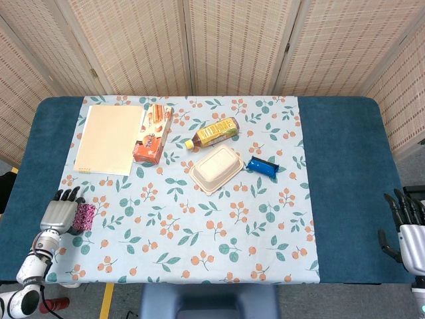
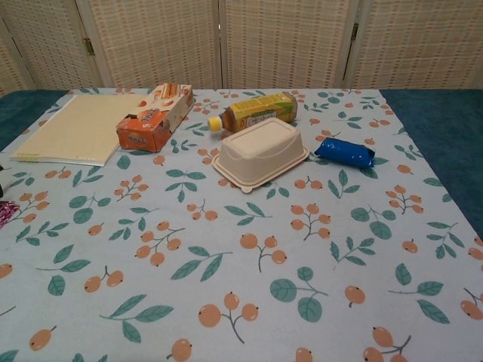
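Note:
My left hand (image 1: 57, 214) lies at the table's near left edge, its fingers pointing away from me. It holds a small pink patterned object (image 1: 84, 216) against its thumb side; only a sliver of that object (image 2: 4, 213) shows at the left border of the chest view. My right hand (image 1: 409, 229) hangs off the table's right end, fingers straight and apart, holding nothing. Of my hands, only a black fingertip of the left shows at the left border in the chest view.
On the floral cloth (image 1: 199, 232) lie a cream pad (image 1: 109, 138), an orange snack box (image 1: 153, 133), a yellow tea bottle (image 1: 214, 132) on its side, a beige lidded container (image 1: 216, 169) and a blue packet (image 1: 263, 166). Wicker screens (image 1: 232, 46) stand behind the blue table (image 1: 345, 173).

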`<action>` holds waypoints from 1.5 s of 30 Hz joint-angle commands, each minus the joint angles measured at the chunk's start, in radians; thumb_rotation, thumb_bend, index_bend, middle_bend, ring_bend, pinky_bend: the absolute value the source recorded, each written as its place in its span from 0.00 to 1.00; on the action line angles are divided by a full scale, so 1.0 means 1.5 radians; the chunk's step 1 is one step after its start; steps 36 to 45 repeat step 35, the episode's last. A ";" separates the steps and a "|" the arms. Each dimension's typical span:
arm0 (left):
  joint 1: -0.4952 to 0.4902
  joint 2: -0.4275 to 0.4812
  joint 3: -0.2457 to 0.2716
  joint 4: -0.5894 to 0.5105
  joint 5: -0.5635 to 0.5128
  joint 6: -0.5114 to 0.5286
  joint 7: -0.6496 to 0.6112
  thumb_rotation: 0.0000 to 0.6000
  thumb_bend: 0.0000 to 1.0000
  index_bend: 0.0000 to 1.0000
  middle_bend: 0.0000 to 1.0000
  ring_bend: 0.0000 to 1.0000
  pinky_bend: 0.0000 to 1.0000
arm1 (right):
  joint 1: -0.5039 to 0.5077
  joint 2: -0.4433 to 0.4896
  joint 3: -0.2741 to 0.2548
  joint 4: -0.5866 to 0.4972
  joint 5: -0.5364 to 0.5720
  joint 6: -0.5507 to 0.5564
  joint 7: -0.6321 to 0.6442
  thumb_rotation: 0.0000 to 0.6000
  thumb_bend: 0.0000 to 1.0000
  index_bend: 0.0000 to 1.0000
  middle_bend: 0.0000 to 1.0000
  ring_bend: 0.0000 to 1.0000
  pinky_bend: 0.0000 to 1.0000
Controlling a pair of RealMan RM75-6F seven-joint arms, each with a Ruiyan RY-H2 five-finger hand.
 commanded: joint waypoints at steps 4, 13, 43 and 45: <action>0.003 0.015 -0.004 -0.029 -0.008 0.005 0.005 1.00 0.18 0.22 0.00 0.00 0.00 | 0.000 0.001 0.000 0.001 0.000 0.001 0.002 1.00 0.50 0.00 0.00 0.00 0.00; 0.058 0.068 -0.043 -0.115 0.032 0.113 -0.108 1.00 0.18 0.18 0.00 0.00 0.00 | 0.017 0.020 -0.002 0.005 -0.012 -0.028 0.026 1.00 0.50 0.00 0.00 0.00 0.00; 0.197 0.098 -0.016 -0.224 0.254 0.391 -0.190 1.00 0.19 0.20 0.00 0.00 0.00 | 0.020 0.002 -0.015 0.078 -0.067 0.008 0.182 1.00 0.50 0.08 0.04 0.00 0.00; 0.197 0.098 -0.016 -0.224 0.254 0.391 -0.190 1.00 0.19 0.20 0.00 0.00 0.00 | 0.020 0.002 -0.015 0.078 -0.067 0.008 0.182 1.00 0.50 0.08 0.04 0.00 0.00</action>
